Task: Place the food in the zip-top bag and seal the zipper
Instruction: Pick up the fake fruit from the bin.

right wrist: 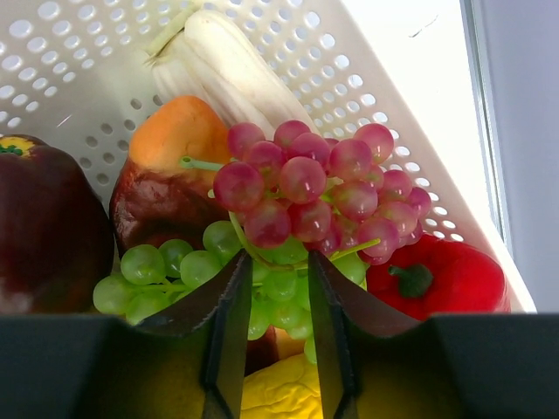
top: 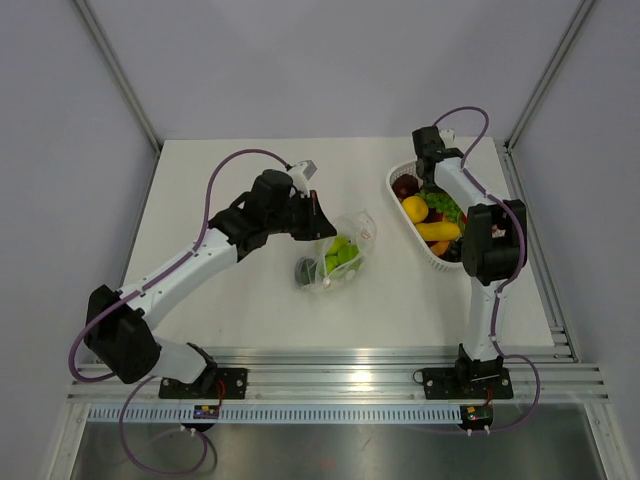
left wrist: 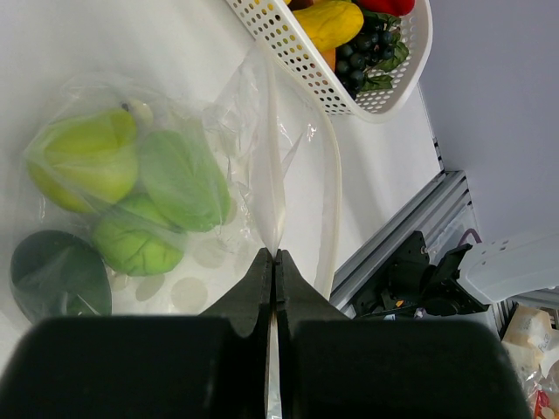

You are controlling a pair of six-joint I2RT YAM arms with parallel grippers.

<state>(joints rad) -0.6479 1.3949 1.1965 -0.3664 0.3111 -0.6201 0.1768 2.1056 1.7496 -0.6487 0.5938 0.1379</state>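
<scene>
Currently zip-top bag edge pinched in left gripper.

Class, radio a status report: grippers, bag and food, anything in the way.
Left gripper shut on the zip-top bag, at its mouth edge. Right gripper open, jaws straddling green grapes in the basket. Some green food already bagged; mouth open. Nothing blocking.

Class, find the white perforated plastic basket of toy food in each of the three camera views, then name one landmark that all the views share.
Top external: the white perforated plastic basket lies right of centre, on the table's far right part.
Left wrist: the basket sits at the top edge, right of centre.
Right wrist: the basket fills the background behind the fruit.
Shared landmark: the white tabletop.
</scene>
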